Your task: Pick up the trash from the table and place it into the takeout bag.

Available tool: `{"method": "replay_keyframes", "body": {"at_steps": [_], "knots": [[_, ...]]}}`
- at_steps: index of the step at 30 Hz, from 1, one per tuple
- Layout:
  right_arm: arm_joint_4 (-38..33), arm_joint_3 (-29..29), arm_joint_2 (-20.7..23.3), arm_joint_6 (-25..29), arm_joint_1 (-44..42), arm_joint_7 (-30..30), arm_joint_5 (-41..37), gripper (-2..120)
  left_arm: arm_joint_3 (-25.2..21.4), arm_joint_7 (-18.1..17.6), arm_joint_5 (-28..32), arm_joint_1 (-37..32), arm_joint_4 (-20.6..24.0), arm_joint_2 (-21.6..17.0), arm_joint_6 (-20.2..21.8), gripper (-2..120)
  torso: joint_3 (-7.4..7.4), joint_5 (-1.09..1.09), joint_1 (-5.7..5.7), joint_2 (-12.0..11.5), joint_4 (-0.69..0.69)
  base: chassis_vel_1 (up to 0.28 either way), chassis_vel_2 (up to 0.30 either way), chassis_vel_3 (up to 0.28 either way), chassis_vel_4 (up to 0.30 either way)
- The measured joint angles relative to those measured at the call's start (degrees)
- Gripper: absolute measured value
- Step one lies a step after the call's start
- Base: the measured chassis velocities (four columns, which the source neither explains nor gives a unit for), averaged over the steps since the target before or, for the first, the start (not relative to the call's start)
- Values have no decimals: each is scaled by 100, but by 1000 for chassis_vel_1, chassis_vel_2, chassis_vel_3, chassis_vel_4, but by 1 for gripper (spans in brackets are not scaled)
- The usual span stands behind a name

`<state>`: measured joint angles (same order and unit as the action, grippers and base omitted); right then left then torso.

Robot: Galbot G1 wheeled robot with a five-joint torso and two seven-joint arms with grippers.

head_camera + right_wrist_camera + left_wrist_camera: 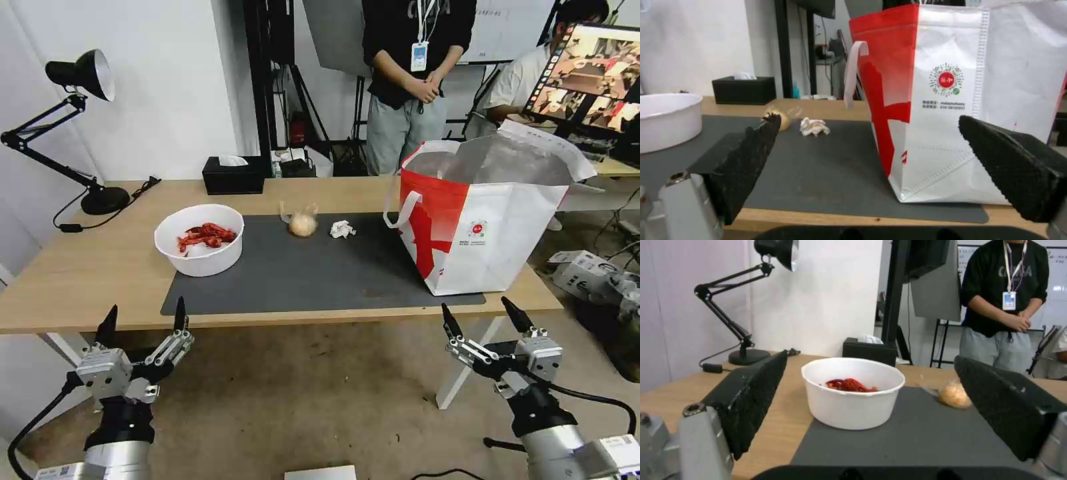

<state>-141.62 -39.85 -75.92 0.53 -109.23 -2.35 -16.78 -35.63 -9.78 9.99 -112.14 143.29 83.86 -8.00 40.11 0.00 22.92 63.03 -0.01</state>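
Both end effectors, left (pixel 143 320) and right (pixel 485 317), hang wide open and empty in front of the counter's (pixel 87 267) near edge. The white round bowl of red crayfish shells (pixel 199 239) sits toward the dark-grey mat's (pixel 300 273) left edge. Risk: tilting it spills shells before the boxy red-and-white takeout bag (pixel 480 227) at the mat's right end.

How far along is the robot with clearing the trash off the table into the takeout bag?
Nothing looks bagged yet. The white bowl of crayfish shells, the wrapped ball and the crumpled tissue all lie on the grey mat. The takeout bag stands open on the table. The left gripper and right gripper hover before the near table edge, jaws open, holding nothing. All three items remain.
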Motion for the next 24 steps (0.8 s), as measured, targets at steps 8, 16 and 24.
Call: {"method": "replay_keyframes", "body": {"at_steps": [8, 16, 24], "knots": [[290, 550, 592, -791, 977, 747, -480, 100, -20, 1, 105, 52, -4, -110, 41, 100, 0, 0, 0, 0, -1, 0, 0, 0, 0], [1201, 1234, 1712, -1460, 2943, 1201, -2271, 100, -86, 4, 74, 53, -4, -88, 9, 100, 1, 0, 1, -1, 2, 0, 0, 0, 0], [2719, 3042, 2038, -1566, 5164, 1437, -2752, 100, -84, 2, -86, -45, -4, 68, -22, 100, 1, -1, 1, -1, 1, 0, 0, 0, 0]]}}
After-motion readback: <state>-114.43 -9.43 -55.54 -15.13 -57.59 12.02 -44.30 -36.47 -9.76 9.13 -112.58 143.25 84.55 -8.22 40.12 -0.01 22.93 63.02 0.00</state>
